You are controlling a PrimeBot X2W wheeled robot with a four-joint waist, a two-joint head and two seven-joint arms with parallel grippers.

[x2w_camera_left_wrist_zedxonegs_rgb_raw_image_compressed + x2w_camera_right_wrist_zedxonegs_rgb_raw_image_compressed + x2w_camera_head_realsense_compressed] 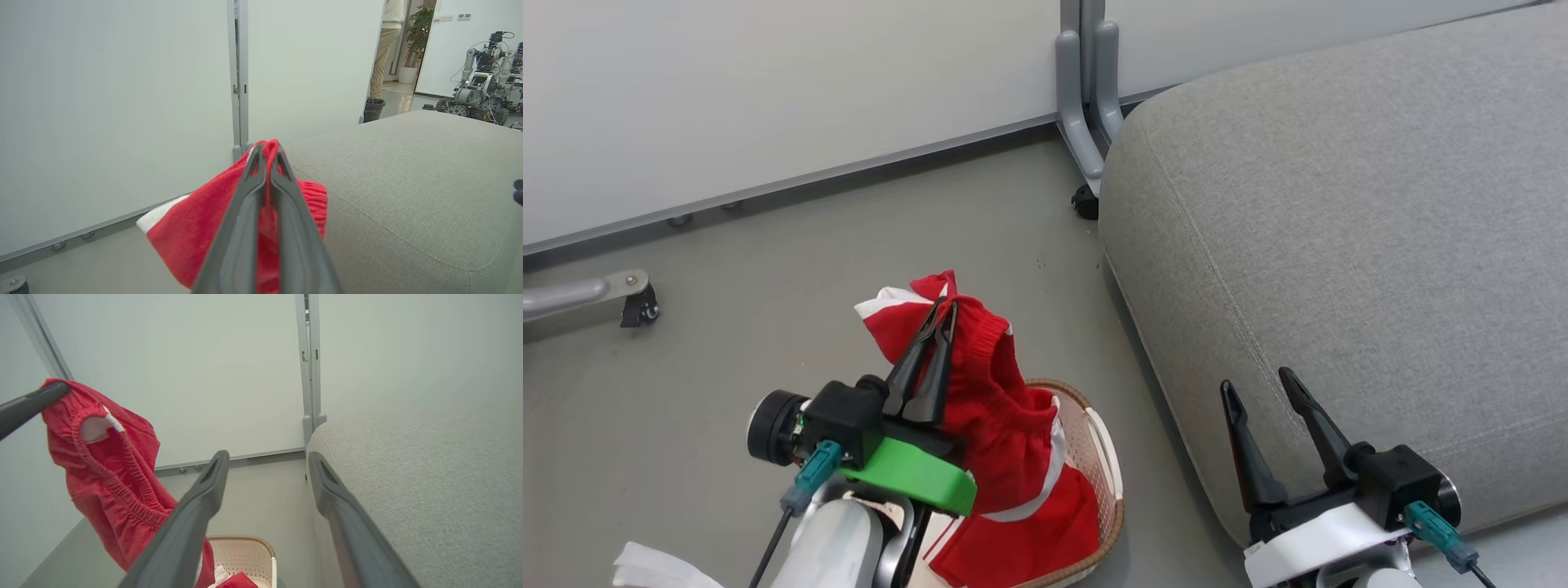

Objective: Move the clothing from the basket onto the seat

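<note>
Closest in, the left tool (946, 306) is pinched tight on the top edge of the red garment (1005, 441), which looks like red shorts with white trim and an elastic waistband. The cloth is raised above the basket (1107, 457), but its lower end hangs down into it, so I would say the lift is only partly made. From the right wrist view a red fold and a scrap of white lie in the bottom of the basket; I cannot tell whether these belong to the same piece or to another.

The basket stands on the floor (768, 343), just beside the front corner of the seat (1339, 245).

The right tool (1256, 380) hangs over the seat's near edge with its fingers spread wide and nothing between them.

The grey cushion beyond carries no clothing anywhere I can see, so nothing has been delivered. What is left, by my reckoning, is to raise the garment clear of the rim, carry it across the short gap, let it go on the seat, and then check the basket for more.

Behind everything stands the white panel wall (768, 98).
</note>
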